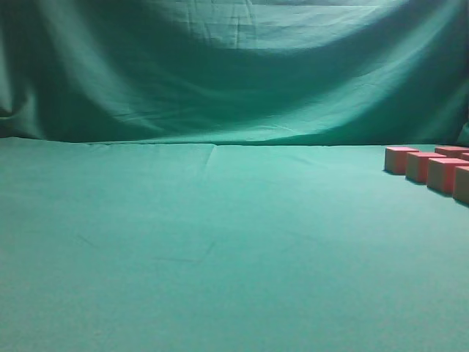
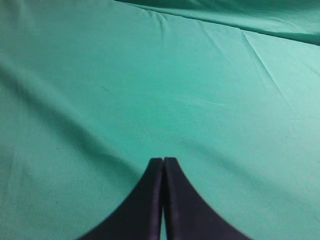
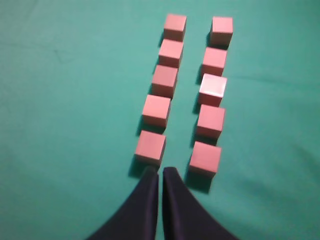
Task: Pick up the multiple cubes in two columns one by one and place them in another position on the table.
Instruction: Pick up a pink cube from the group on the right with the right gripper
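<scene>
Right gripper (image 3: 160, 172), jaws together and empty, hangs just short of the cubes (image 3: 187, 90); two columns run straight ahead, nearest cube (image 3: 150, 147) probably just left of its tips.

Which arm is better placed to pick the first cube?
Right: its gripper hovers, shut, just before the cubes, all ten in two columns. The left gripper sees only bare table.
</scene>
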Motion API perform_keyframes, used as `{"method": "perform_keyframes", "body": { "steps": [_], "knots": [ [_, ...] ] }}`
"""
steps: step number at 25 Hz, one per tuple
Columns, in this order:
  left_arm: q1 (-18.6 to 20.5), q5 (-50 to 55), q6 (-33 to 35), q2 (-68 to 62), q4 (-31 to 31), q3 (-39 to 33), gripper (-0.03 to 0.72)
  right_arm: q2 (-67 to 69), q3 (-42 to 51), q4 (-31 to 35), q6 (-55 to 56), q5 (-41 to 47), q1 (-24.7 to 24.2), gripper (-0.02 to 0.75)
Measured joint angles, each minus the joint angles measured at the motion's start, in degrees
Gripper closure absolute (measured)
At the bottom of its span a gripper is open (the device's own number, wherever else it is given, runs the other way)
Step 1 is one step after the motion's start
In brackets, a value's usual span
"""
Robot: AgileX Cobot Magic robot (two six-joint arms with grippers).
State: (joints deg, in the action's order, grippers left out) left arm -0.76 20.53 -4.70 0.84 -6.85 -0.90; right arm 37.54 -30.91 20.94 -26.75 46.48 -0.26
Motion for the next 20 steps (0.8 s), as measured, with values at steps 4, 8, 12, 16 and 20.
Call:
{"method": "perform_keyframes", "body": {
  "steps": [4, 8, 12, 16, 20],
  "knots": [
    [0.0, 0.0, 0.0, 0.0, 0.0, 0.0, 0.688, 6.8, -3.2, 0.0, 2.7, 3.6, 1.6, 0.738],
    [0.0, 0.0, 0.0, 0.0, 0.0, 0.0, 0.688, 13.4, -4.4, -1.8, 7.1, 4.0, 7.7, 0.738],
    [0.0, 0.0, 0.0, 0.0, 0.0, 0.0, 0.688, 21.0, -5.2, -9.4, 16.8, 3.4, 13.8, 0.738],
    [0.0, 0.0, 0.0, 0.0, 0.0, 0.0, 0.688, 28.0, -7.4, -13.4, 20.7, 2.5, 17.7, 0.738],
    [0.0, 0.0, 0.0, 0.0, 0.0, 0.0, 0.688, 34.6, -9.9, -15.7, 22.9, -0.4, 19.4, 0.738]
  ]
}}
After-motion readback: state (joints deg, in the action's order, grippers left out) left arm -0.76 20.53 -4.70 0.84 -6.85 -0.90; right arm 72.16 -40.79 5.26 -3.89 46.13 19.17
